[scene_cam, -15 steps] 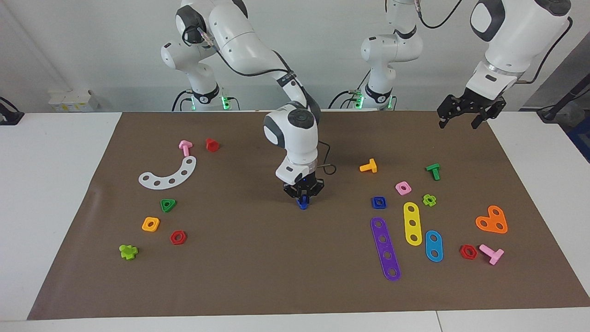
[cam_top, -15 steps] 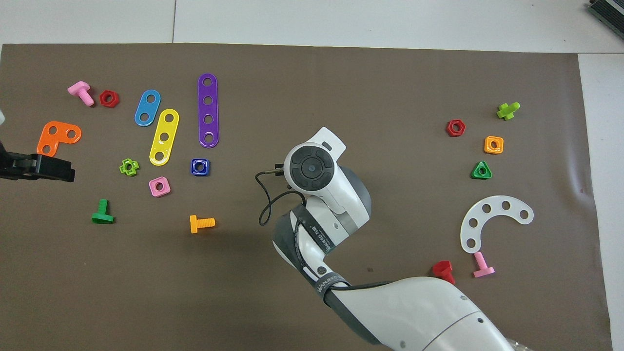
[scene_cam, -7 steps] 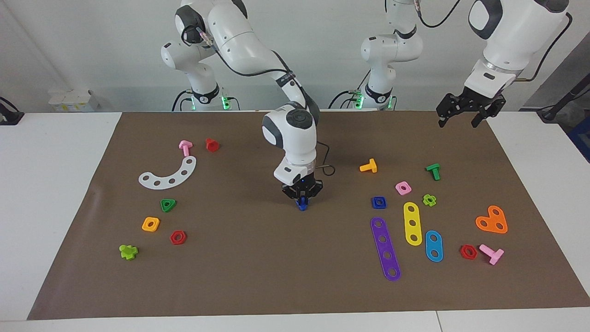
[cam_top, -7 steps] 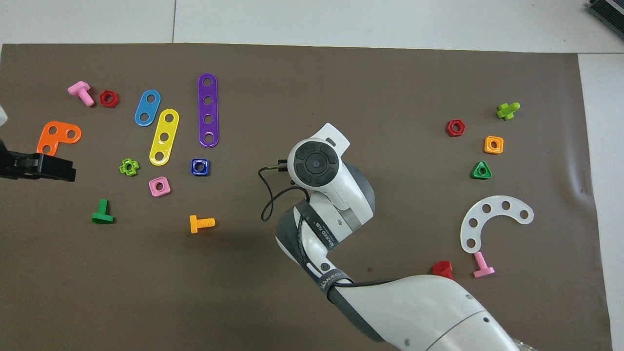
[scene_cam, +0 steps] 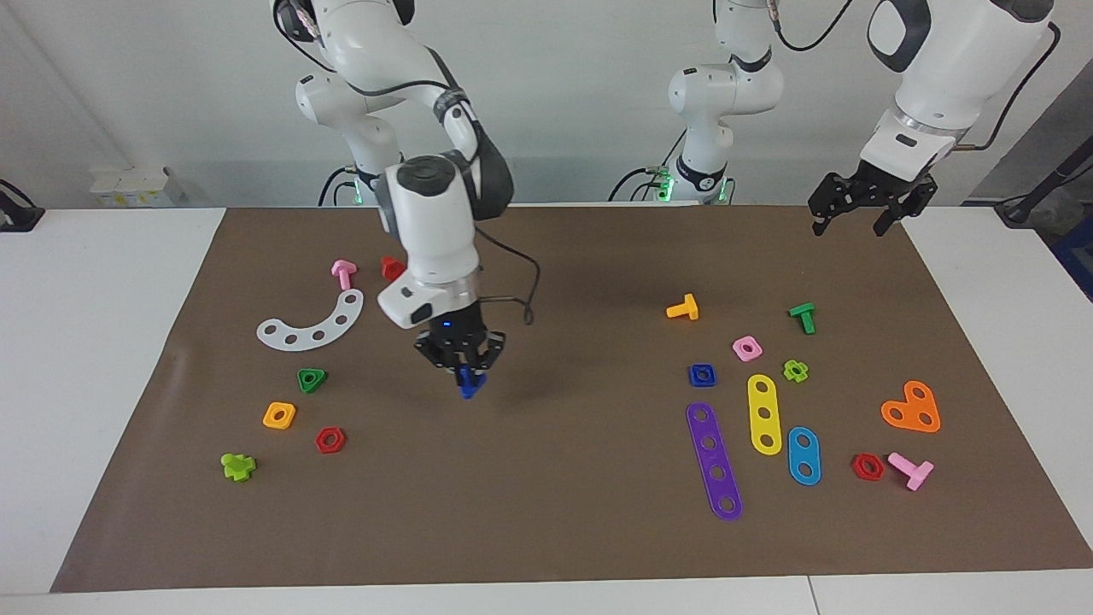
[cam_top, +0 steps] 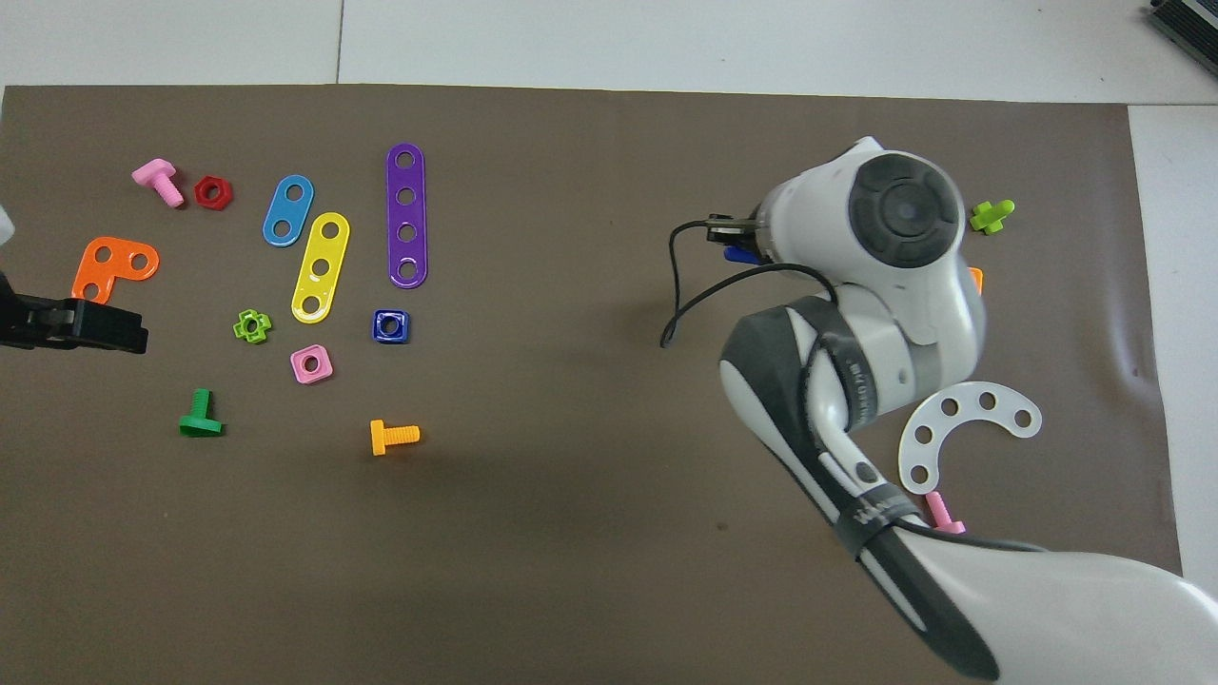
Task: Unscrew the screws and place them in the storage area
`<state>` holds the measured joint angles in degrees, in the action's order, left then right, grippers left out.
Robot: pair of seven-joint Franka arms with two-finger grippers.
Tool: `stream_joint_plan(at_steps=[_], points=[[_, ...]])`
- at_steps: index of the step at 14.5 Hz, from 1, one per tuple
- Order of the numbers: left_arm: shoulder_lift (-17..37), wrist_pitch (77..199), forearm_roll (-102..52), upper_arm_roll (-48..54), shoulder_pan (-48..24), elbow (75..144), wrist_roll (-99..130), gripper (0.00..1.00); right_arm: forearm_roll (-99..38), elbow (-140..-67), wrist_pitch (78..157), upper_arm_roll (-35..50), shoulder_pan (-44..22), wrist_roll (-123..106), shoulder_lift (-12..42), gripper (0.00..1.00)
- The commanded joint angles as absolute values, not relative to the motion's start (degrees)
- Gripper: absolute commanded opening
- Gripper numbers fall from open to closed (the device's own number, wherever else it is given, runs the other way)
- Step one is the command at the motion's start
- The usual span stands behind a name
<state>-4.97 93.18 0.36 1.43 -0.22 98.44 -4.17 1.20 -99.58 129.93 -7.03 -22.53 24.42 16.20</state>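
Dark-blue plastic marks the screw [scene_cam: 467, 386] we track: it hangs point-down from the right gripper [scene_cam: 462, 367], whose fingers are pinched onto it, and we see it raised above the brown mat [scene_cam: 546, 512] that covers the desk [scene_cam: 85, 384], over bare mat toward the right arm's end. In the overhead view only a sliver of the blue piece [cam_top: 737, 254] shows past the wrist, which hides the gripper itself. Beside that spot on the mat we log a green triangular nut [scene_cam: 312, 379], an orange square nut [scene_cam: 279, 415], a red hex nut [scene_cam: 330, 440] and a lime cross-shaped bolt [scene_cam: 238, 466]; nearer to the robots lie a white curved strip [scene_cam: 312, 323], a pink bolt [scene_cam: 343, 273] and a red piece [scene_cam: 392, 268] (partly hidden by the arm). We find the left gripper [scene_cam: 858, 214] waiting in the air over the mat's edge at the left arm's end, fingers spread apart and holding nothing. Below and farther out from it we note an orange bolt [scene_cam: 683, 307], a green bolt [scene_cam: 803, 317], a pink square nut [scene_cam: 746, 348], a dark-blue square nut [scene_cam: 702, 374], a lime cross nut [scene_cam: 795, 370], purple [scene_cam: 714, 460], yellow [scene_cam: 763, 413] and blue strips [scene_cam: 803, 455], and an orange angle plate [scene_cam: 912, 408].
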Motion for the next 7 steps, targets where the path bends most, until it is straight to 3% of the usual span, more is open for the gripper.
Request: stream_joint_plan(at_steps=[1, 7], points=[[-5.27, 93.08, 1.49, 1.41, -0.53, 98.09, -4.13, 1.0, 1.23, -108.62, 131.31, -5.89, -16.98, 18.48, 11.17, 0.0], [-5.36, 93.16, 1.49, 1.41, -0.53, 98.26, -4.13, 1.0, -3.59, -119.42, 137.97, -5.8, -10.2, 10.2, 9.58, 0.0]])
